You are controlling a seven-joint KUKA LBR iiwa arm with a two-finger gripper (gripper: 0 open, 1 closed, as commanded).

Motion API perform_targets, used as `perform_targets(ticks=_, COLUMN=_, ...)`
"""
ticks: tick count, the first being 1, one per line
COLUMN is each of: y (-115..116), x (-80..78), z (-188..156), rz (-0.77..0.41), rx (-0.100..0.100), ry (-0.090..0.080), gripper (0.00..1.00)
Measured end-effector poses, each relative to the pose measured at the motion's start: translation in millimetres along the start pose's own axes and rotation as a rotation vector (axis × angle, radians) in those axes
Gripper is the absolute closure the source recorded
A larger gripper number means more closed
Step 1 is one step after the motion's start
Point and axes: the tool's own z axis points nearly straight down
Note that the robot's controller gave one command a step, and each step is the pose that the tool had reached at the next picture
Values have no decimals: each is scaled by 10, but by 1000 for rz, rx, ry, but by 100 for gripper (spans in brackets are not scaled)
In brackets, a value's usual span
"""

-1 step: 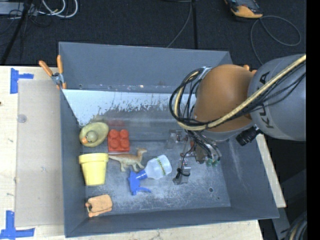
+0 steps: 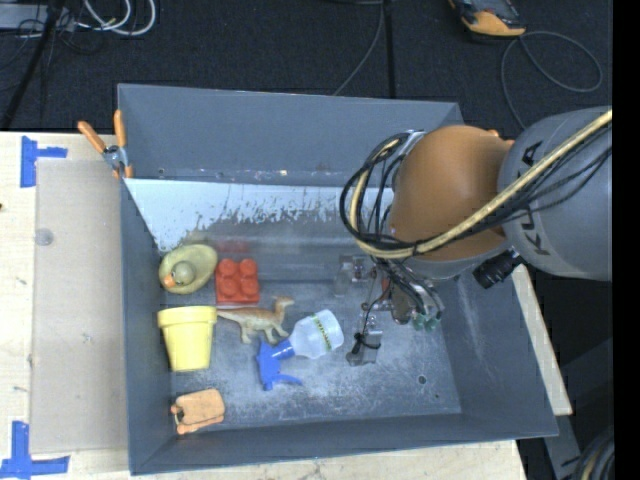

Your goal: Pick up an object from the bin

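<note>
My gripper (image 2: 364, 346) hangs low over the bin floor, right of the middle, under the arm's orange cover. One dark finger shows near the floor, and nothing shows between the fingers. Just left of it lies a pale translucent bottle (image 2: 319, 333) with a blue spray head (image 2: 273, 363), tipped on its side. A tan toy dinosaur (image 2: 258, 317) lies further left, touching the bottle's end.
At the bin's left lie a red building brick (image 2: 237, 280), a yellow-green duck-like toy (image 2: 187, 268), a yellow cup (image 2: 188, 337) and a small tan tag-like piece (image 2: 198, 409). Bare floor lies to the gripper's right and front.
</note>
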Motion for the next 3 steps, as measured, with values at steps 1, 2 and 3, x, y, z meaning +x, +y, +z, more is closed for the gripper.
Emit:
perform_targets(ticks=1, y=94, x=-41, z=390, rz=-55, rx=0, ry=-4, gripper=0)
perform_targets(ticks=2, y=215, x=-72, z=1230, rz=39, rx=0, ry=3, gripper=100)
perform_targets(ticks=3, y=214, x=-72, z=1230, rz=39, rx=0, ry=3, gripper=100)
